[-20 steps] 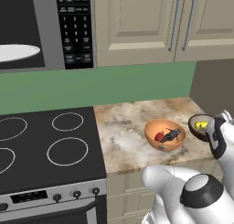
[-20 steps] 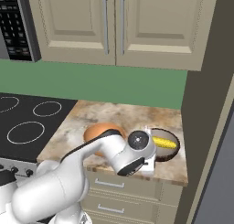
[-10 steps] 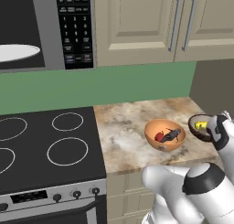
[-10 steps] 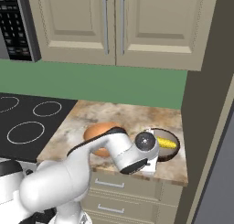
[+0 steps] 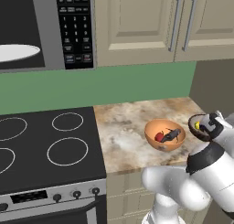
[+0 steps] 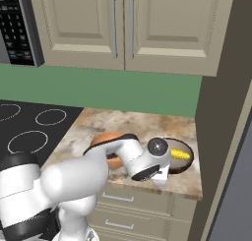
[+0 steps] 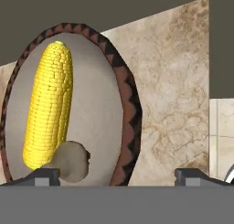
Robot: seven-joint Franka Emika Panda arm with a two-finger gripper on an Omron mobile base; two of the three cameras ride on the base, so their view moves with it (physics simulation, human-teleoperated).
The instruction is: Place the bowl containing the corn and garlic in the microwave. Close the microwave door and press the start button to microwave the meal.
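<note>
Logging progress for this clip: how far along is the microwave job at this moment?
Done: nothing moved yet. The bowl sits on the counter with the corn and garlic inside; the microwave stands open, its turntable bare. In hand: the open gripper hovers at the bowl's rim, one fingertip over the bowl, one outside. Left: grasp, carry to the microwave, close the door, press start.
</note>
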